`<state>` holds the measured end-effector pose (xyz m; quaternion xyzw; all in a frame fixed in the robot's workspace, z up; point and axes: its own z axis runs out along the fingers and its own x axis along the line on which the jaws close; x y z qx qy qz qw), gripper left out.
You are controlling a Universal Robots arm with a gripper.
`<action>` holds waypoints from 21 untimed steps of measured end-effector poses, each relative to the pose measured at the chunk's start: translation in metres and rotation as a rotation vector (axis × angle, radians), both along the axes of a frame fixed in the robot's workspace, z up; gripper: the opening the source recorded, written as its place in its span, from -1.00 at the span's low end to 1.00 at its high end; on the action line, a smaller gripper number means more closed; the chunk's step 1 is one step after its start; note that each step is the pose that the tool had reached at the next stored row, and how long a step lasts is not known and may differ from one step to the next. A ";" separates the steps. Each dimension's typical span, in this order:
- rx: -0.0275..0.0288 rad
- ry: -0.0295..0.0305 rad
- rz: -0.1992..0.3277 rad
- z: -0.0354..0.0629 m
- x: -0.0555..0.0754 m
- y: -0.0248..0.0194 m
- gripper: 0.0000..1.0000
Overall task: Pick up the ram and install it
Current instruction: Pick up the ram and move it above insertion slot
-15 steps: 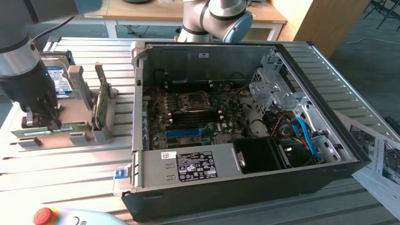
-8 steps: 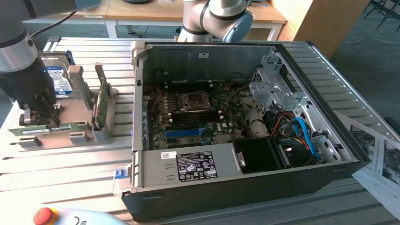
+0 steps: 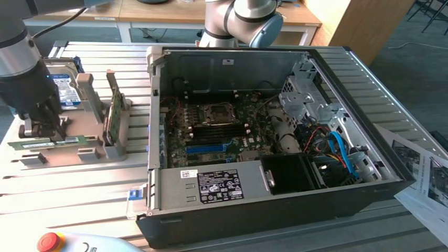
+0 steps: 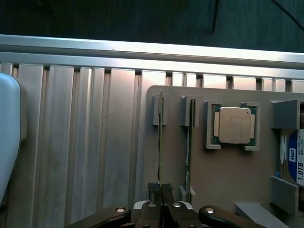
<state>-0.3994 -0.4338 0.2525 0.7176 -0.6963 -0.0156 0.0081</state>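
Clamping the ram (image 4: pixel 160 133) edge-on, tool (image 4: pixel 161 190) sits near a processor (image 4: pixel 234 125)

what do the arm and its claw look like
The arm is built of round silver-grey tubes with a light blue cap on one joint. A black cable leads off near its wrist end. The claw is black, with two slim fingers on hinged black links fixed by shiny silver pins.

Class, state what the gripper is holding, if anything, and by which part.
The gripper pinches the ram near the middle, across its thin edge.
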 end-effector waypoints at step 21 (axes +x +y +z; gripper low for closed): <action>-0.0022 0.0000 -0.011 0.0240 0.000 0.0000 -0.76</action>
